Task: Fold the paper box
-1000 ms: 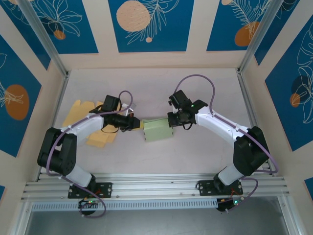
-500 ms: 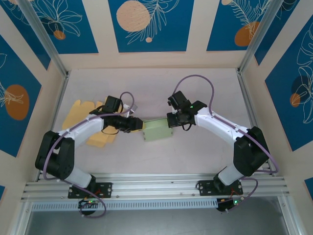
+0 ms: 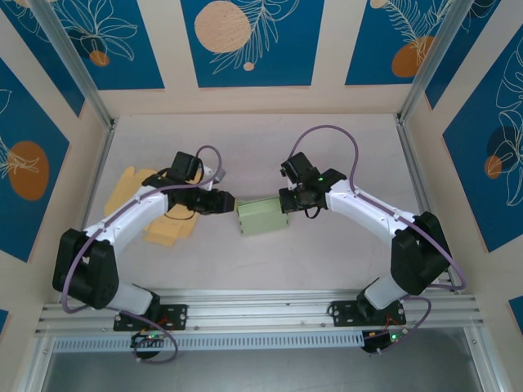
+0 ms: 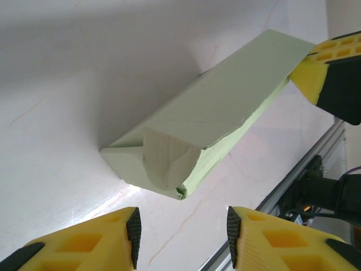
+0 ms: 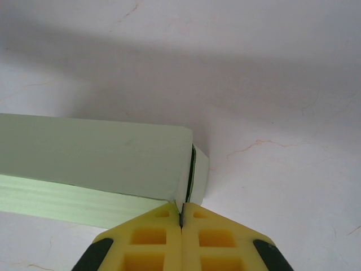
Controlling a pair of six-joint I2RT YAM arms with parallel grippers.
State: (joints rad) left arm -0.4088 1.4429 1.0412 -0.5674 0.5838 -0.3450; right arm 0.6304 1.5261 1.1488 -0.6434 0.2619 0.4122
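Note:
The pale green paper box (image 3: 262,218) is held up above mid-table by my right gripper, between the two arms. My left gripper (image 3: 228,202) hovers just off its left end, open, with nothing between the yellow fingers (image 4: 84,243). From the left wrist camera the paper box (image 4: 220,113) shows that end with a curved flap (image 4: 169,164) tucked inward. My right gripper (image 3: 286,201) is at the box's right end. In the right wrist view the right gripper (image 5: 181,217) is shut, pinching the thin edge of the paper box (image 5: 96,152) at its end flap.
Flat yellow paper blanks (image 3: 132,184) lie at the left, one (image 3: 167,232) under the left arm. An aluminium rail (image 3: 261,310) runs along the near edge. Frame posts (image 3: 413,163) stand at the sides.
My left gripper has opened and let go of the box's left end, backing off a little to the left. The right gripper still pinches the right end.

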